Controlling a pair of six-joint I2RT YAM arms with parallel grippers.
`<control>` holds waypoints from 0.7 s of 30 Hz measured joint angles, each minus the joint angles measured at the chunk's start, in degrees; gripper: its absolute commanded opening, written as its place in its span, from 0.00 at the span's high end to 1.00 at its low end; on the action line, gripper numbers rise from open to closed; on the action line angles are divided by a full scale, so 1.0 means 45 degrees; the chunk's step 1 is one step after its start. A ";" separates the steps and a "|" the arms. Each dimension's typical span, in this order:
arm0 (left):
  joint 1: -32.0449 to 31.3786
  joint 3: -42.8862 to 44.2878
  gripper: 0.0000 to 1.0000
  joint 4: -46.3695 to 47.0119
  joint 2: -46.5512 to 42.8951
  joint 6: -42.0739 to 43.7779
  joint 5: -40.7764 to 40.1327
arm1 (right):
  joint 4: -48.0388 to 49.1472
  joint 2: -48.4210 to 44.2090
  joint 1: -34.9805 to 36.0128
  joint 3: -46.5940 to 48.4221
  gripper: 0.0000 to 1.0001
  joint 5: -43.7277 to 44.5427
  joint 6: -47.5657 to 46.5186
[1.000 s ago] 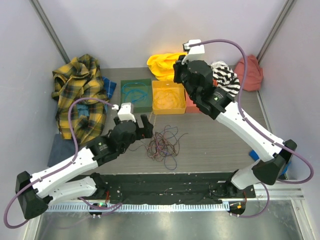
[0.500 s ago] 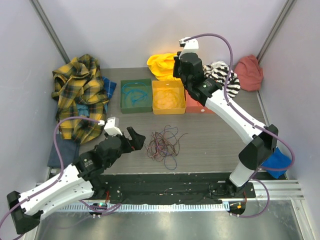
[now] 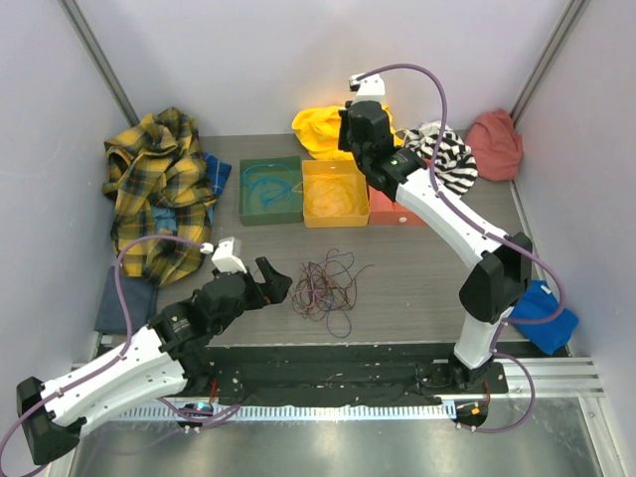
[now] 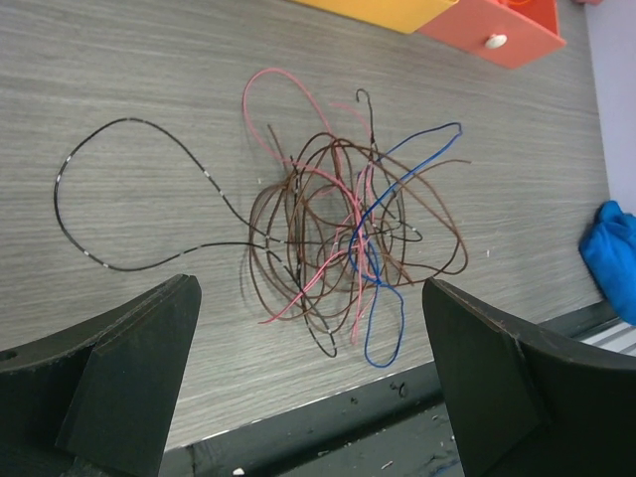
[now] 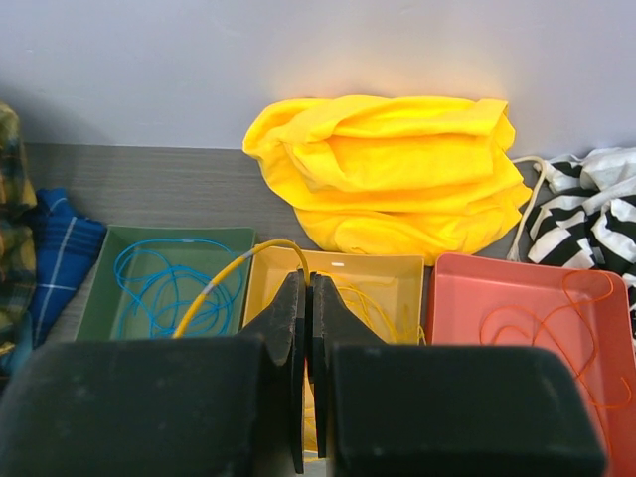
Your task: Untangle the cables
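The cables [image 3: 323,288] lie in a loose tangle of brown, pink-red, blue and dark loops on the table; they also show in the left wrist view [image 4: 338,229], with one black loop [image 4: 99,199] spread out to the left. My left gripper [image 3: 273,283] is open and empty just left of the tangle; in its own view [image 4: 310,298] the jaws stand wide apart, above the near edge of the bunch. My right gripper [image 3: 350,147] hovers over the yellow tray [image 3: 307,196], shut on a yellow cable [image 5: 234,273] that arcs left from the fingertips.
Three trays stand in a row at the back: green [image 5: 169,234] with a teal cable, yellow [image 5: 393,266] with yellow wire, red [image 5: 467,298] with an orange wire. Cloths lie around: plaid [image 3: 159,189] left, yellow [image 5: 388,169], striped [image 3: 447,154], pink [image 3: 495,144], blue [image 3: 547,318].
My left gripper has drawn back toward the near left, away from the tangle. My right arm has swung back and left to above the yellow tray.
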 measured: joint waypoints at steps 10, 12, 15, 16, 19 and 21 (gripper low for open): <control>0.0000 -0.0170 0.00 0.0005 -0.0044 -0.0121 0.0024 | 0.0170 0.1015 -0.0442 0.0000 0.99 -0.0117 0.0228; 0.0000 -0.0214 0.00 0.0010 -0.0010 -0.0121 0.0029 | 0.0223 0.1292 -0.0471 0.0000 0.99 -0.0199 0.0306; 0.0000 -0.0287 0.00 0.0024 0.0092 -0.0121 0.0029 | 0.0248 0.1739 -0.0544 0.0000 0.99 -0.0306 0.0398; 0.0000 -0.0325 0.00 0.0029 0.0112 -0.0121 0.0039 | 0.0257 0.1889 -0.0559 0.0000 0.99 -0.0350 0.0423; 0.0000 -0.0486 0.00 0.0053 0.0146 -0.0121 0.0087 | 0.0321 0.2302 -0.0607 0.0000 0.99 -0.0481 0.0505; 0.0000 -0.0554 0.00 0.0078 0.0199 -0.0121 0.0112 | 0.0335 0.2540 -0.0656 -0.0005 0.99 -0.0588 0.0588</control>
